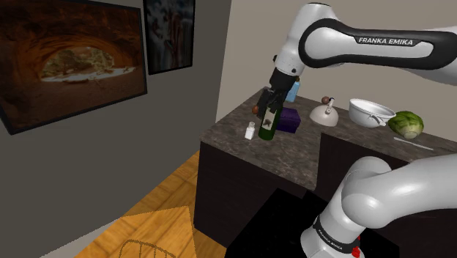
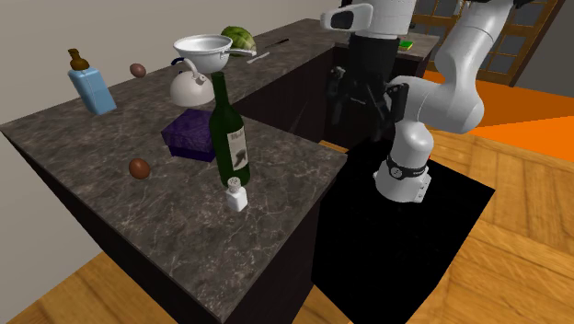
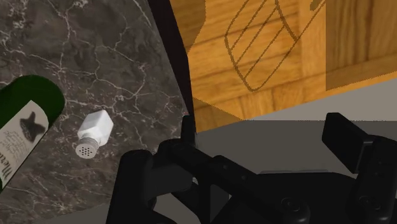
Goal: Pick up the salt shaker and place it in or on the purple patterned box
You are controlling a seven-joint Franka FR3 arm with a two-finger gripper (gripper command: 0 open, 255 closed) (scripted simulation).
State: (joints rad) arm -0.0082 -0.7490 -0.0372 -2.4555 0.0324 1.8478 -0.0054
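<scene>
Standing upright on the dark marble countertop (image 2: 175, 230), the small white salt shaker with a grey perforated cap (image 2: 237, 195) has its long axis vertical and its cap pointing straight up. It sits close to the counter's front edge, just beside the base of a tall dark green glass wine bottle with a pale label (image 2: 228, 133). The two are near each other but apart. In the wrist view the shaker (image 3: 94, 132) shows its holed cap toward the camera, with the bottle (image 3: 25, 127) on the side away from the fingers.

The purple patterned box (image 2: 193, 133), flat and rectangular, lies behind the bottle in the second exterior view (the bottle hides part of it), so the bottle stands between shaker and box. In the shoulder view the box (image 1: 288, 121) is at the bottle's (image 1: 269, 121) right and the shaker (image 1: 250, 131) at its left.

The all-black two-finger gripper (image 3: 266, 130) hangs above counter height with its fingers (image 3: 188, 127) spread wide and nothing between them. Beneath them lie the counter's edge and the wooden floor (image 3: 254, 63), and the shaker is off to the side of one finger, untouched. In the shoulder view the gripper (image 1: 274, 97) points downward, overlapping the bottle's neck.
</scene>
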